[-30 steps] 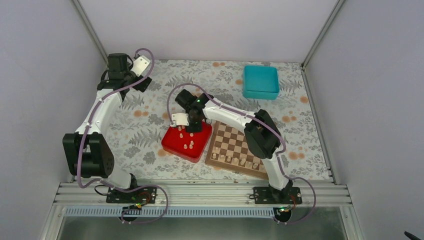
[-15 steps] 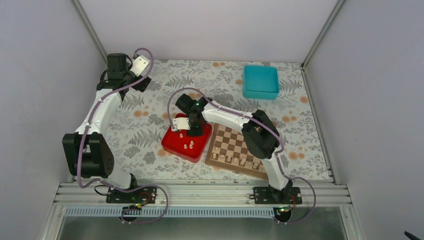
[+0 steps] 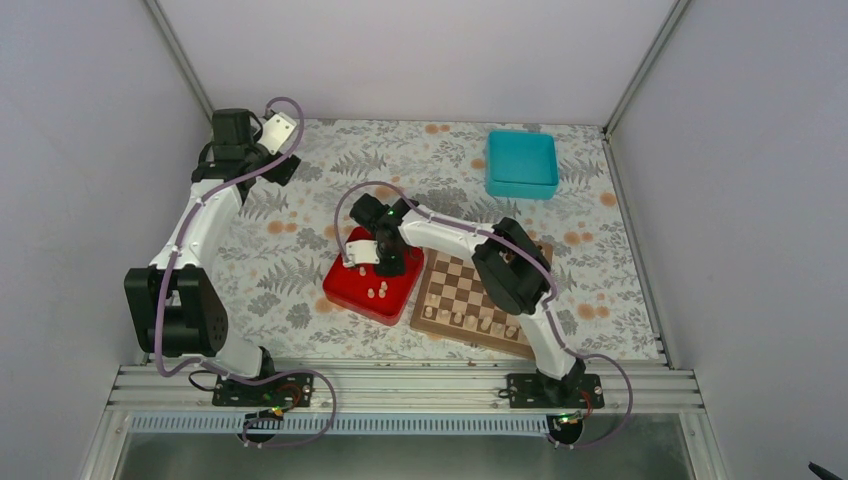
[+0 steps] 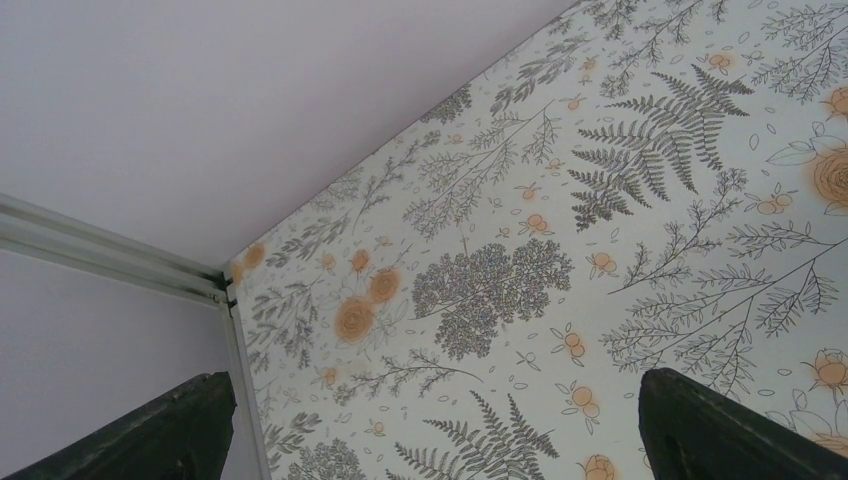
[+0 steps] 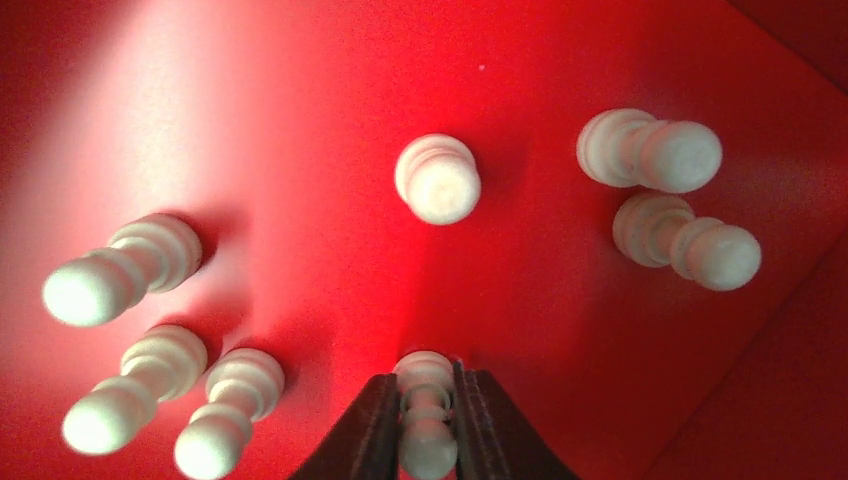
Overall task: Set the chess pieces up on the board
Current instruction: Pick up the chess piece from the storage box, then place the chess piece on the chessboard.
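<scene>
The right gripper [image 5: 425, 388] pinches a pawn [image 5: 427, 442], likely light, hard and slippery, at its waist; the left gripper [image 4: 435, 440] gapes empty.

Sides of the pale piece [image 5: 428, 447] behind the right gripper's [image 5: 425, 385] fingers [image 5: 370, 437]

Lab robot cell: plain white enclosure walls [image 3: 420, 55], aluminium extrusion rail [image 3: 400, 383] with left arm [image 3: 205, 215] and right arm [image 3: 450, 231] bolted on, floral tablecloth [image 3: 300, 225].
</scene>
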### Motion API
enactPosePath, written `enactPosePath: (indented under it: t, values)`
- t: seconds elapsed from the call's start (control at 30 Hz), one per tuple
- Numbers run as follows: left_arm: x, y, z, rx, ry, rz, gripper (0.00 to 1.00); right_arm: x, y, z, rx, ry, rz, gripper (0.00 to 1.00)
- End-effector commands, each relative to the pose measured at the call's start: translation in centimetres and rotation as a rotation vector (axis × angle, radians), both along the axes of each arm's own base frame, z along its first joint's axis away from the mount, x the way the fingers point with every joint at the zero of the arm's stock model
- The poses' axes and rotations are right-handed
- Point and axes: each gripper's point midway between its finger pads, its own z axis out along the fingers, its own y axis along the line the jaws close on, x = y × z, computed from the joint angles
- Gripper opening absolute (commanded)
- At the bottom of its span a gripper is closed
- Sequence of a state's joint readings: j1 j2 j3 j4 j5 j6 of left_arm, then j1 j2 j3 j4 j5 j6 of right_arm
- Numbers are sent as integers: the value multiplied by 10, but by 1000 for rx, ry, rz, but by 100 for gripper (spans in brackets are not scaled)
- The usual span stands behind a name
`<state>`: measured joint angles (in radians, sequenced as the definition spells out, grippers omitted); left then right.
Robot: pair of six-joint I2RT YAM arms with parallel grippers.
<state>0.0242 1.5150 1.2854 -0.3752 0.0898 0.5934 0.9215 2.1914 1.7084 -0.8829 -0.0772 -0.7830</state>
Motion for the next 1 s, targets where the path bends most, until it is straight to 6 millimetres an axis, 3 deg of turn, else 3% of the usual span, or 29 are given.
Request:
enactPosePath:
  t: [0.0, 0.27, 0.63, 0.8, 0.97]
  values:
    - [-2, 0, 15, -19, -46, -6, 100, -2, 8, 4, 22, 12, 4, 11]
    - [-1, 1, 14, -21, -41, -2, 100, -13, -11, 50, 62, -24, -15, 5]
    - [-2, 15, 8, -4, -47, 52, 100, -54, -104, 87, 66, -23, -108, 5]
    - [-1, 18, 10, -15, -65, 68, 100, -71, -139, 79, 52, -13, -146, 5]
    - [2, 20, 5, -14, -62, 82, 100, -77, -152, 61, 36, 4, -156, 5]
